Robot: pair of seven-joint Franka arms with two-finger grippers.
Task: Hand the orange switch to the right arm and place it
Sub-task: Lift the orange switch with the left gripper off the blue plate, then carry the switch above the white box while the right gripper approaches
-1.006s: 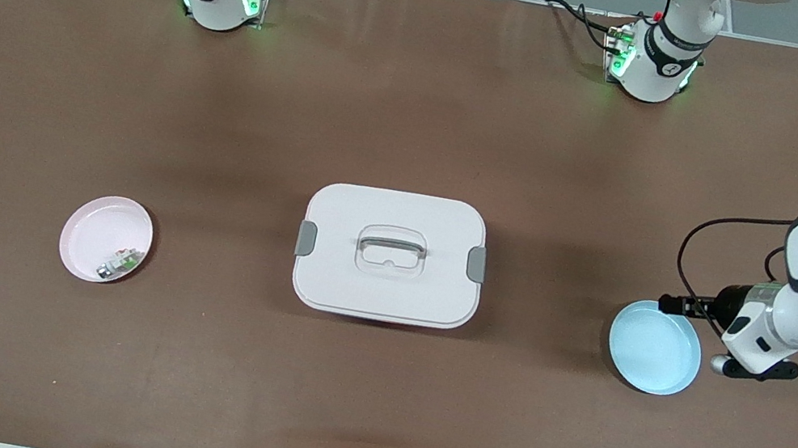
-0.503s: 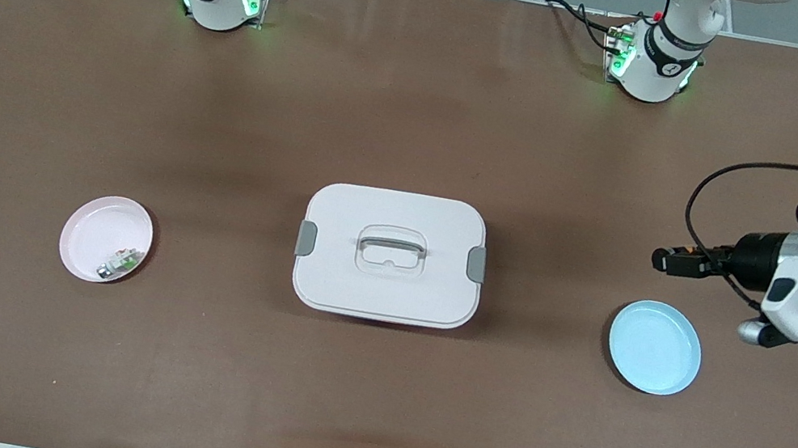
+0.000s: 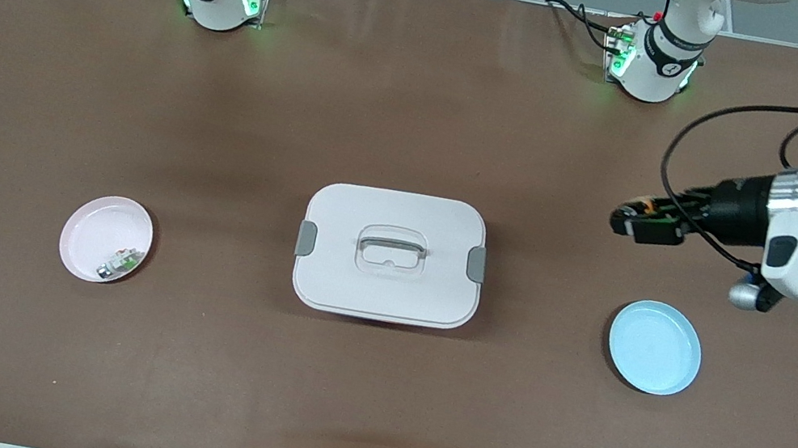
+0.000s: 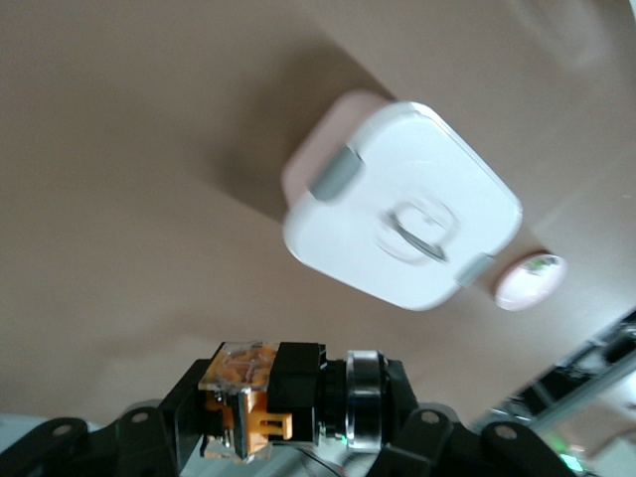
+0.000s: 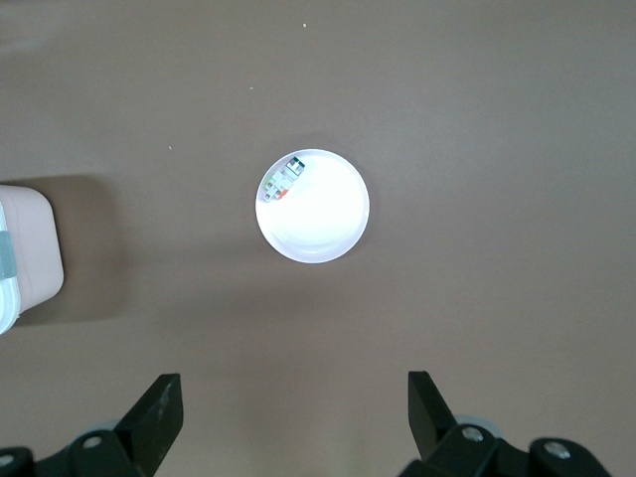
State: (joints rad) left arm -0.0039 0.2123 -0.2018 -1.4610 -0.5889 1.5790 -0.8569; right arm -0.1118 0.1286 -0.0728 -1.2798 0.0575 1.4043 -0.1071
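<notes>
So my left gripper (image 3: 626,219) is clamped on the orange switch (image 4: 248,402) above the tabletop (image 3: 365,415), while my right gripper (image 5: 293,412) waits wide open over the pink plate (image 5: 313,206).

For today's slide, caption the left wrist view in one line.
Left gripper clamps the orange switch above the table, the white lidded box below.

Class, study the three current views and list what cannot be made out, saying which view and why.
- Right gripper: mostly outside the front view; only its fingertips show in the right wrist view.
- Small parts in the pink plate: too small to identify in the front view.
- Orange switch: in the front view, mostly hidden by the left gripper.
</notes>
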